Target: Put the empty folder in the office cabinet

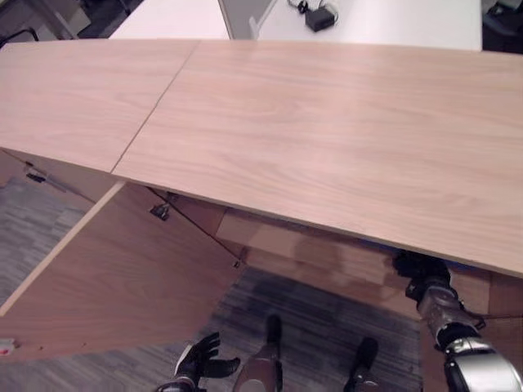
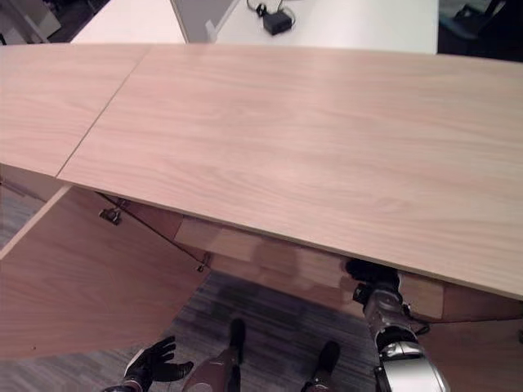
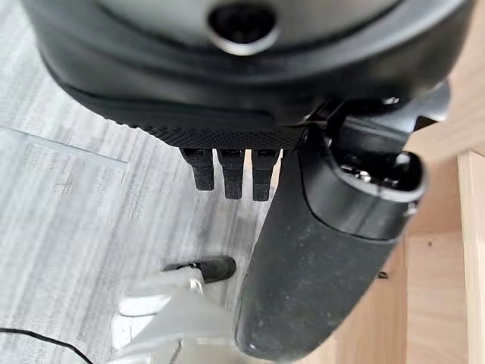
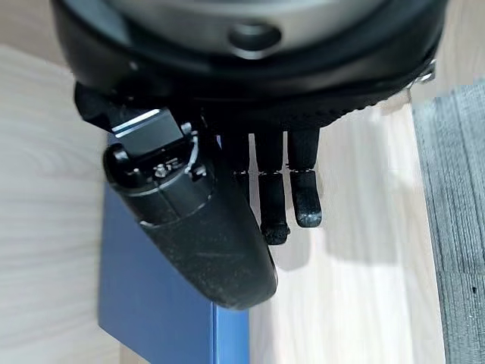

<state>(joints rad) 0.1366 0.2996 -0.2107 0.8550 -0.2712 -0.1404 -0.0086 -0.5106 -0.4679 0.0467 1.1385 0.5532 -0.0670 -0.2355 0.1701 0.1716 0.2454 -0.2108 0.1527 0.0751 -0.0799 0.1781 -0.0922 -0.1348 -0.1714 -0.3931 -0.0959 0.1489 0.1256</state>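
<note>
Blue folder (image 4: 163,303) lies flat on the cabinet (image 1: 327,131) shelf under the right hand (image 4: 227,220), whose relaxed fingers hold nothing; judged light, stiff, slick-faced, best pinched at an edge.

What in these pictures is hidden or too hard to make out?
- Right hand: eye views, reaching in under the cabinet top, which hides its fingers.
- Blue folder: right wrist view, half covered by the thumb and cut by the edge; grip unclear.
- Cabinet inside: hidden under the top.
- Black item on the far white table: too small.
</note>
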